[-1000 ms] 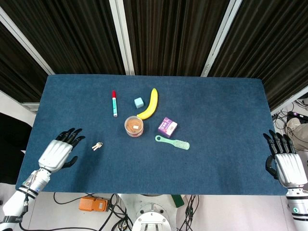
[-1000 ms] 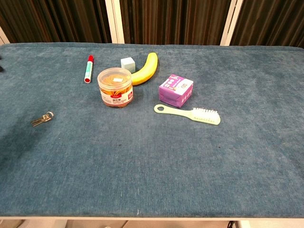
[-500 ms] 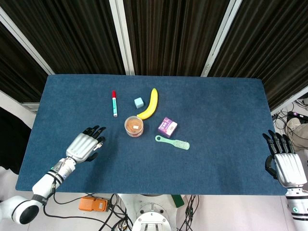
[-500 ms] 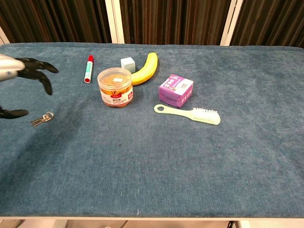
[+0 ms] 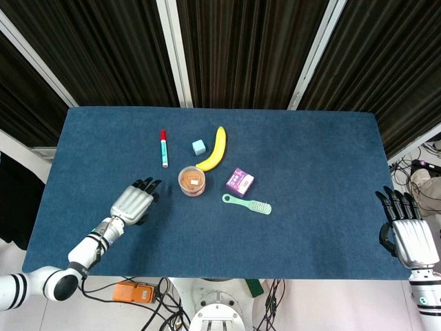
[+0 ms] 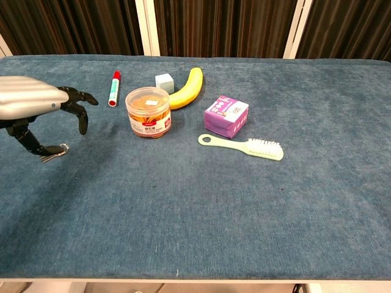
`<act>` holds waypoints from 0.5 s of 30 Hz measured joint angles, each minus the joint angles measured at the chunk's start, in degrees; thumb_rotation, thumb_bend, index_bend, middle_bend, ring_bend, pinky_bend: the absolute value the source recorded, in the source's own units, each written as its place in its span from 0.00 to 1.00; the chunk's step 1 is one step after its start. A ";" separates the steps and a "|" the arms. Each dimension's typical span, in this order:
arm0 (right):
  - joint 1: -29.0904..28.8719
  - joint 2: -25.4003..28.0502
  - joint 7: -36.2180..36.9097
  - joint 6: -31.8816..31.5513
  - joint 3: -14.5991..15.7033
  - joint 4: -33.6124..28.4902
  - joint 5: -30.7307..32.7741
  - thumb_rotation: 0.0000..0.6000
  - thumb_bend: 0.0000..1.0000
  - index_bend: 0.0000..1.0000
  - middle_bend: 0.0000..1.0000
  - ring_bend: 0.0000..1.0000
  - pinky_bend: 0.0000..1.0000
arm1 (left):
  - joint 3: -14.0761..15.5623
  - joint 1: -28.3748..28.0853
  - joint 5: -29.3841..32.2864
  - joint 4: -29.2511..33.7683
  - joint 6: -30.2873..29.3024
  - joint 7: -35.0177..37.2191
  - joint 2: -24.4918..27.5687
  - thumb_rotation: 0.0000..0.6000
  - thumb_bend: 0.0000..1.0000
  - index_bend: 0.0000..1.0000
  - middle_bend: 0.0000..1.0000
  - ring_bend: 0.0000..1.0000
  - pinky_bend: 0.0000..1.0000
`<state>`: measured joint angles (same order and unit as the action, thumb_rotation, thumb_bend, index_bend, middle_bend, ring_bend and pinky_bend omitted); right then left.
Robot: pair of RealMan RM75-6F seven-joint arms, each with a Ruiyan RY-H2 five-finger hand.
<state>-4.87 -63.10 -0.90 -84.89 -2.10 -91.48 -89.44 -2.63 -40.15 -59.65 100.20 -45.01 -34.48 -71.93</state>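
Note:
My left hand (image 5: 134,203) hovers palm down over a small bunch of keys (image 6: 56,151) on the blue table (image 5: 317,158). Its fingers are spread and point toward the jar. In the chest view the left hand (image 6: 33,104) sits at the left edge, with its thumb reaching down to the keys and nothing gripped. The hand hides the keys in the head view. My right hand (image 5: 411,234) rests open at the table's front right corner, far from everything.
A clear jar of rubber bands (image 5: 192,181) stands right of the left hand. Behind it lie a red-capped marker (image 5: 164,148), a pale cube (image 5: 198,146) and a banana (image 5: 215,149). A purple box (image 5: 240,181) and a green brush (image 5: 247,204) lie to the right.
My left hand has moved right and forward from the table's left edge until it covers the keys. The right hand and the objects have stayed put.

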 measured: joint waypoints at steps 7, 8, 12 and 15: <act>-0.06 -0.13 -0.37 0.09 -0.01 -0.11 0.05 1.00 1.00 0.13 0.06 0.04 0.00 | 1.11 -0.97 0.60 -2.64 0.04 1.24 -1.36 1.00 0.30 0.40 0.05 0.00 0.17; -0.08 -0.13 -0.42 0.14 -0.02 -0.13 0.09 1.00 1.00 0.13 0.06 0.04 0.00 | 1.23 -1.14 0.63 -2.99 0.06 1.33 -1.50 1.00 0.30 0.40 0.05 0.00 0.17; -0.13 -0.17 -0.47 0.27 -0.03 -0.16 0.18 1.00 1.00 0.13 0.06 0.04 0.00 | 1.75 -1.74 0.89 -3.84 0.01 2.00 -2.01 1.00 0.30 0.42 0.06 0.00 0.17; -0.19 -0.16 -0.46 0.36 -0.02 -0.16 0.17 1.00 1.00 0.13 0.06 0.04 0.00 | 2.11 -2.05 1.00 -4.38 -0.05 2.26 -2.40 1.00 0.30 0.42 0.07 0.00 0.17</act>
<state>-5.05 -63.26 -1.36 -84.53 -2.12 -91.63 -89.27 -0.51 -42.20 -58.66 95.82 -45.06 -32.21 -74.33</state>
